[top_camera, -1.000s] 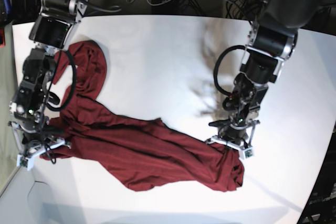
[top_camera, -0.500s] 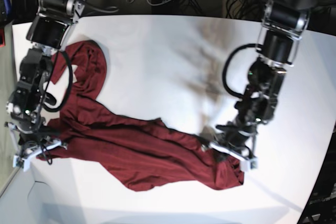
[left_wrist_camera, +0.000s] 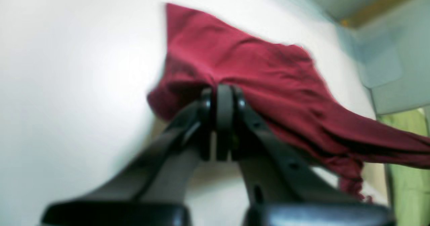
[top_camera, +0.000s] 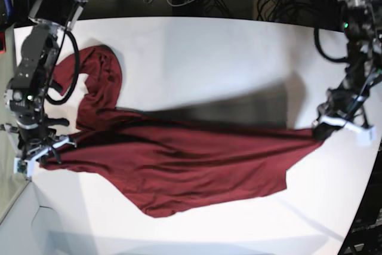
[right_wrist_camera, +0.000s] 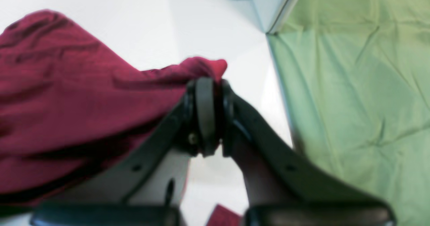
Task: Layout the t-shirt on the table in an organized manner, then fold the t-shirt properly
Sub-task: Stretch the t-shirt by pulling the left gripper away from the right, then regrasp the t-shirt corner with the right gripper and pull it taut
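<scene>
Left wrist view: the left hand (left_wrist_camera: 223, 95) sits at frame centre, pinched tight on an edge of the t-shirt (left_wrist_camera: 268, 75), which spreads blurrily toward the upper right over the white counter (left_wrist_camera: 67, 85).

Right wrist view: the right hand (right_wrist_camera: 205, 91) is clamped on a corner of the t-shirt (right_wrist_camera: 67, 101), the cloth filling the left side.

Base view: the t-shirt (top_camera: 179, 168) stretches across the counter (top_camera: 197, 58) between the right hand (top_camera: 37, 153) at left and the left hand (top_camera: 334, 125) at right.
</scene>
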